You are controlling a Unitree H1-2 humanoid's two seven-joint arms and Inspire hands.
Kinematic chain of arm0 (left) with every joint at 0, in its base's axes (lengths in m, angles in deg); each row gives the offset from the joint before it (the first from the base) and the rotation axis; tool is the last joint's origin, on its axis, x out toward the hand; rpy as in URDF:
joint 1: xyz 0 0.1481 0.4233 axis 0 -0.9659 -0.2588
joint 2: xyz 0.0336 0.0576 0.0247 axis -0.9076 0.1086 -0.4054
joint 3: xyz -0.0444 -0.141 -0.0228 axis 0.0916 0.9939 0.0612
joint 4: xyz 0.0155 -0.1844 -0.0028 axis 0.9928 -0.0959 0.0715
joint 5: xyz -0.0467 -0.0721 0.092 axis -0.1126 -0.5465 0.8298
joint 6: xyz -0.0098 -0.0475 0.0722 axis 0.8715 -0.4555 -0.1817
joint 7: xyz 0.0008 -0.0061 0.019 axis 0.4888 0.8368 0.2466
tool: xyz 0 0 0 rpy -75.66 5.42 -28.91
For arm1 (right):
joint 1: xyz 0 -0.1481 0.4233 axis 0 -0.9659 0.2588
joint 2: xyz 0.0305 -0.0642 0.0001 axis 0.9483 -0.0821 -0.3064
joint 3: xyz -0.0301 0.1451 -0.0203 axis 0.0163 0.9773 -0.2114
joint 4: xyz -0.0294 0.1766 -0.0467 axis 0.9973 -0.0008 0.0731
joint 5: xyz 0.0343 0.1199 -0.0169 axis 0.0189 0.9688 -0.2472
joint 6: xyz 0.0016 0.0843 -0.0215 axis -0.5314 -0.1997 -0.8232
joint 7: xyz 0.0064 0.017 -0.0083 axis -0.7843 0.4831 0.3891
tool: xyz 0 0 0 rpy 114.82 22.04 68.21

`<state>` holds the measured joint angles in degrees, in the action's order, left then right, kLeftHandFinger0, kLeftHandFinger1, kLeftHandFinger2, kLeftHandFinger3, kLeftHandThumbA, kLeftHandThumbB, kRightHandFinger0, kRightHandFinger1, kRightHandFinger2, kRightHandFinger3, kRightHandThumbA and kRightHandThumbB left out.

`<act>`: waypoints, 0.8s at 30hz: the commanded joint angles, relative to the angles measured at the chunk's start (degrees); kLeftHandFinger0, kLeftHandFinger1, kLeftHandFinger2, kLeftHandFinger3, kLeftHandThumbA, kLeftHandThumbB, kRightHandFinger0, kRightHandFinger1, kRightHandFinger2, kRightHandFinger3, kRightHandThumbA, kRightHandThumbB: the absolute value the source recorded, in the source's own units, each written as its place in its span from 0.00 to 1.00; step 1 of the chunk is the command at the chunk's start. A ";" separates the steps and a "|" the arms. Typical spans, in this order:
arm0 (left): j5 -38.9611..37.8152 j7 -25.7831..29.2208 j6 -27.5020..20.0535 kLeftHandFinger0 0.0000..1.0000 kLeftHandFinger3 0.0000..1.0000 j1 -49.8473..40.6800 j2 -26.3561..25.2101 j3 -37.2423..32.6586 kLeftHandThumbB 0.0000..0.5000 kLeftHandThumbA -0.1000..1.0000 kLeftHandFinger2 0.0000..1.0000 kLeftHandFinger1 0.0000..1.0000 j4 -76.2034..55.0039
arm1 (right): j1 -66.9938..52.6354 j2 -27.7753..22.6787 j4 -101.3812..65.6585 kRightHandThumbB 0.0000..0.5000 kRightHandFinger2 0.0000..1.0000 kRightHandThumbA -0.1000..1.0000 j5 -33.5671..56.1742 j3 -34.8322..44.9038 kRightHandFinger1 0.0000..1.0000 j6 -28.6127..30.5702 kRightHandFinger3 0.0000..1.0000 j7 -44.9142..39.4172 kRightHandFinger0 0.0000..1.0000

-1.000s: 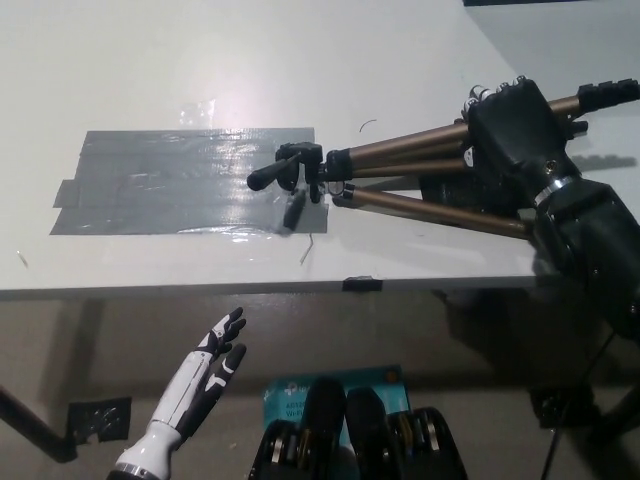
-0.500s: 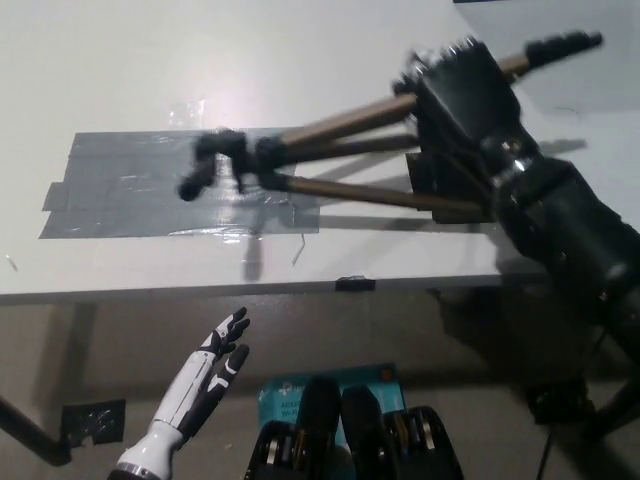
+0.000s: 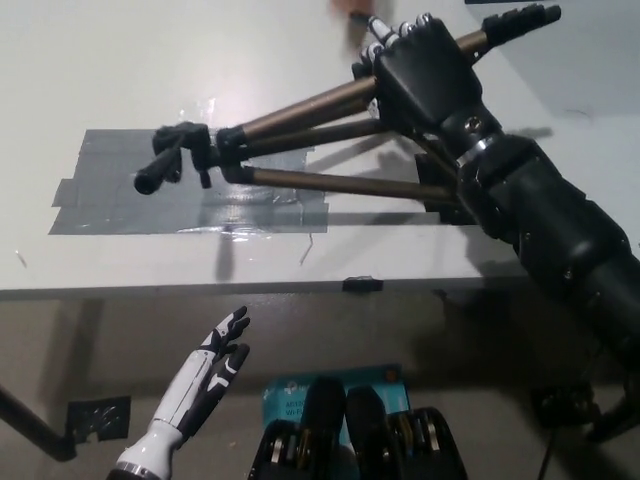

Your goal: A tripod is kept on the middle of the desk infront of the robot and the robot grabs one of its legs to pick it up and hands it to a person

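The black fingers [image 3: 392, 38] were clenched around the upper leg [image 3: 300, 108] of the tripod [image 3: 300, 140], the fingertips showing pale past the top of the right hand [image 3: 425, 75]. That hand covered the stretch of legs beneath it, so how many legs it wrapped could not be told. Out from the grip, the bronze legs ran left to the black head [image 3: 180, 155], whose handle pointed down-left over the grey tape patch [image 3: 130, 190] on the desk [image 3: 200, 50]. The other way, a leg ended in a black foot [image 3: 520, 18] near the picture's top edge. The tripod lay tilted, feet end high at upper right, head end low; whether the head touched the tape was unclear. A lower leg [image 3: 340, 183] ran toward the wrist and disappeared behind the black forearm. At the top edge a small blurred reddish shape [image 3: 350, 8] was cut off and too indistinct to identify. The white left hand [image 3: 205, 375] hung below the desk's edge at lower left, fingers spread, grasping nothing.
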<state>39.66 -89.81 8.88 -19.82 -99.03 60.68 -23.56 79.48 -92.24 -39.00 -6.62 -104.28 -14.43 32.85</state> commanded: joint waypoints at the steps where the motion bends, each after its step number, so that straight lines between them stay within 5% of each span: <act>1: 0.54 -0.56 -0.47 0.98 1.00 0.40 -0.58 -0.05 0.28 1.00 1.00 1.00 -1.93 | 5.91 -0.18 1.12 0.40 0.62 0.00 -0.48 0.05 0.13 0.25 0.36 1.23 0.00; 4: 0.33 -0.70 -0.57 0.98 1.00 0.58 -0.69 0.00 0.26 1.00 1.00 1.00 -1.80 | 6.54 0.56 4.96 0.43 0.59 0.00 -0.45 -0.60 0.10 1.67 0.23 3.40 0.00; 8: 0.40 -0.73 -0.83 0.97 1.00 1.04 -0.85 0.01 0.26 1.00 1.00 1.00 -1.75 | 7.33 1.02 6.87 0.44 0.61 0.00 -0.16 -1.04 0.12 2.28 0.35 4.12 0.00; 10: 0.66 -0.57 -0.91 0.97 1.00 1.06 -0.82 -0.05 0.26 1.00 1.00 1.00 -1.75 | 7.86 1.41 7.79 0.46 0.55 0.00 -0.09 -1.17 0.08 2.65 0.27 4.75 0.00; 15: 0.70 -0.63 -0.89 0.96 1.00 1.65 -0.80 -0.08 0.30 1.00 1.00 1.00 -1.53 | 8.99 1.49 6.52 0.45 0.59 0.00 0.09 -0.80 0.10 2.55 0.37 3.44 0.00; 21: 0.81 -0.65 -0.49 0.93 1.00 1.72 -0.69 -0.09 0.26 1.00 1.00 1.00 -2.20 | 10.00 1.64 5.34 0.39 0.63 0.00 -0.37 -0.77 0.14 1.85 0.18 4.34 0.00; 22: 0.79 -0.70 -0.52 0.93 1.00 1.68 -0.75 -0.09 0.24 1.00 1.00 1.00 -2.32 | 9.68 1.75 4.59 0.34 0.61 0.07 0.52 -0.13 0.18 1.65 0.23 3.17 0.00; 23: 0.88 -0.65 -0.77 0.92 1.00 1.68 -0.82 -0.10 0.21 1.00 1.00 1.00 -2.31 | 9.28 1.85 3.70 0.39 0.62 0.23 1.87 0.76 0.25 1.61 0.29 1.13 0.05; 24: 1.03 -0.59 -0.93 0.92 1.00 1.71 -0.89 -0.11 0.20 1.00 1.00 1.00 -2.31 | 8.61 1.86 1.58 0.73 0.97 0.47 4.64 2.30 0.63 1.65 0.68 -3.99 0.35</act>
<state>39.90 -89.82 8.89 -19.20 -99.11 60.67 -23.82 84.60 -90.78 -32.15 -7.05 -105.43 -12.79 33.42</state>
